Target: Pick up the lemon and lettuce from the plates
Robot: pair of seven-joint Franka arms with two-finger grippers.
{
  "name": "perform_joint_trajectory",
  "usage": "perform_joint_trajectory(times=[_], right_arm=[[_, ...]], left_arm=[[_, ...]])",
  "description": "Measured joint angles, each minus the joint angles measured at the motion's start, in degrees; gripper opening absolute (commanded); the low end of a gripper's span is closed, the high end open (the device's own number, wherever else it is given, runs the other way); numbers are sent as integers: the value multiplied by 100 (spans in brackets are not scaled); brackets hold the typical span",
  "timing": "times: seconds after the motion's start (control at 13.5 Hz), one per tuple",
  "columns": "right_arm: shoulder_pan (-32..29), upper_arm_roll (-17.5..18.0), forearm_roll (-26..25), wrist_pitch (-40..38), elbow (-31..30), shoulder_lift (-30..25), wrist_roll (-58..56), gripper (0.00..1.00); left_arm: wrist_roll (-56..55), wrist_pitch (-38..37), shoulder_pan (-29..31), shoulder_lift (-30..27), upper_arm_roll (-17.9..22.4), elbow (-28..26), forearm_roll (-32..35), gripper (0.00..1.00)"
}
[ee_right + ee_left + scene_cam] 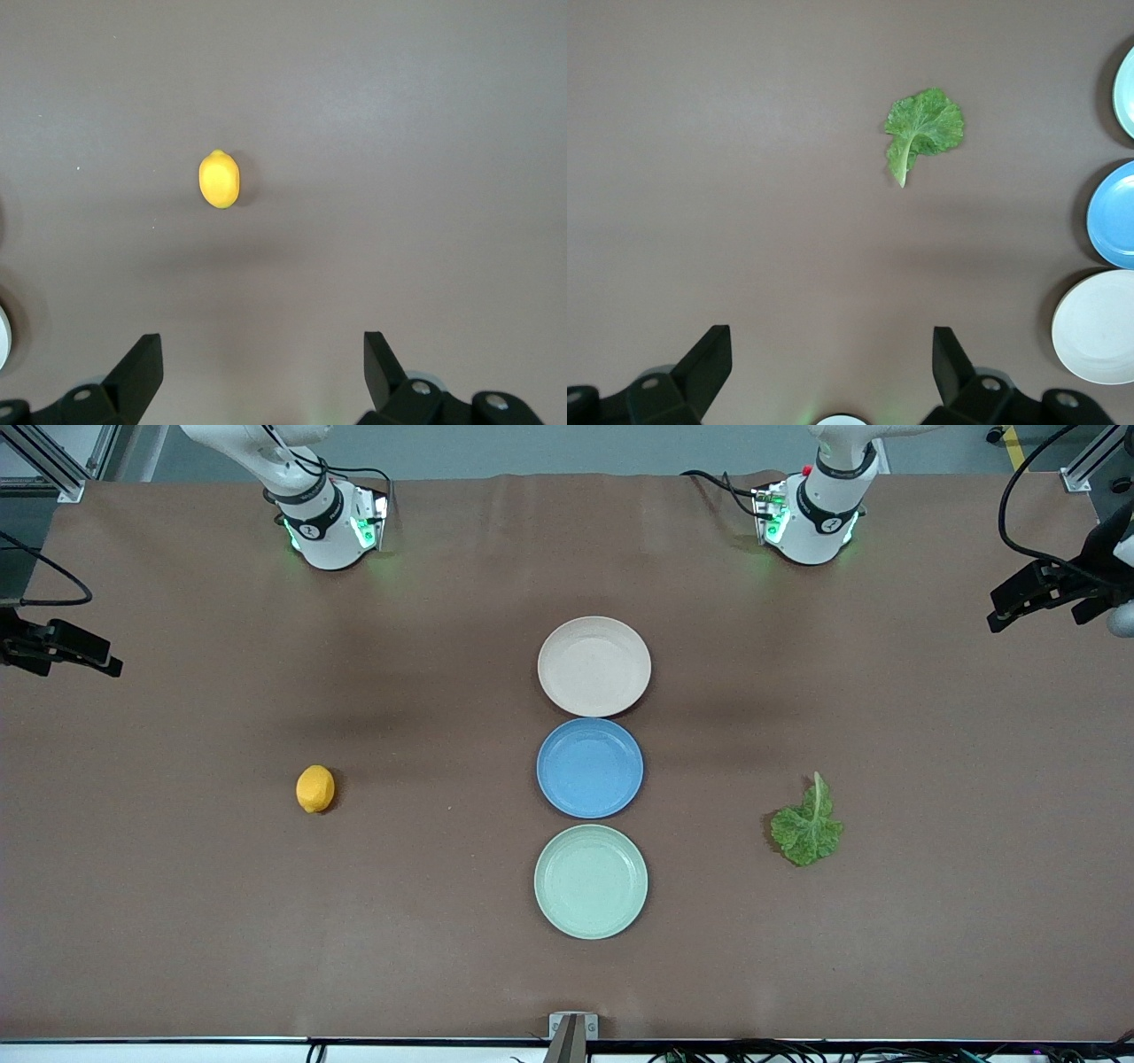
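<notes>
Blue plate [589,768] between the plates [594,665]

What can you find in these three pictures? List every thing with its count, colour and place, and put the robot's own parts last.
lemon: one, orange-yellow, on the bare table toward the right arm's end, on no plate.
lettuce: one leaf, green with a pale stem, on the bare table toward the left arm's end, on no plate.
beige-pink plate: one, nothing on it, in the middle row, farthest from the front camera.
blue plate: one, nothing on it, between the other two.
mint green plate: one, nothing on it, nearest the front camera.
table: one, brown.
left tool: one, black fingers, open, high above the table with the lettuce in its view.
right tool: one, black fingers, open, high above the table with the lemon in its view.
</notes>
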Motion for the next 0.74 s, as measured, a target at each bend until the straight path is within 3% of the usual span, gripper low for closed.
perform_joint_trajectory(times=[0.74], right_arm=[[-13,53,-5,-51,-21,-243,0,100]], left_arm=[[13,-5,-145,0,-304,11,-7,100]])
